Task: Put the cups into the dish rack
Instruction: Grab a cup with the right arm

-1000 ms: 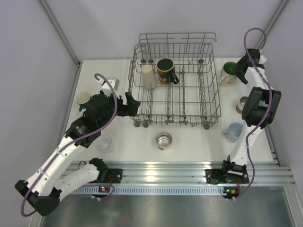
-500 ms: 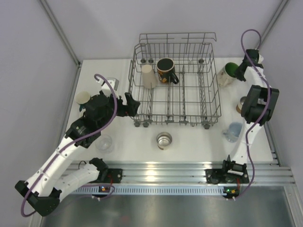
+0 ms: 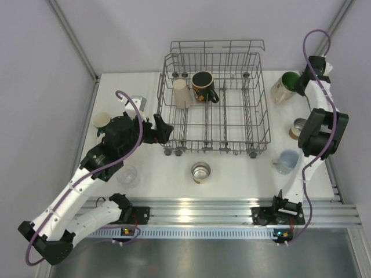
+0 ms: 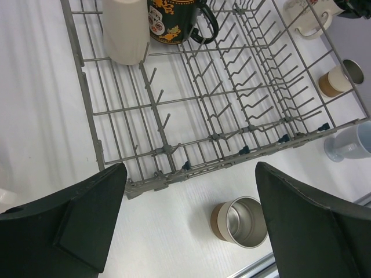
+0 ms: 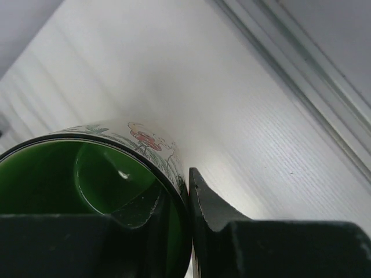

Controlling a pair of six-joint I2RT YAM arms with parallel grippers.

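The right pincer was clenched on the rim of the green-lined mug, one finger inside and one outside, at the far right of the surface. The dish rack lay just to the mug's left. The left pincer hung released by the rack's near left corner, well away from this mug.

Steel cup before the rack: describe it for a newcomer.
Find the grey wire dish rack mid-table. Just in front of its near side, roughly centred, stands a small cup. Steel inside, brown band outside; its lookalike sits off the rack's right side.
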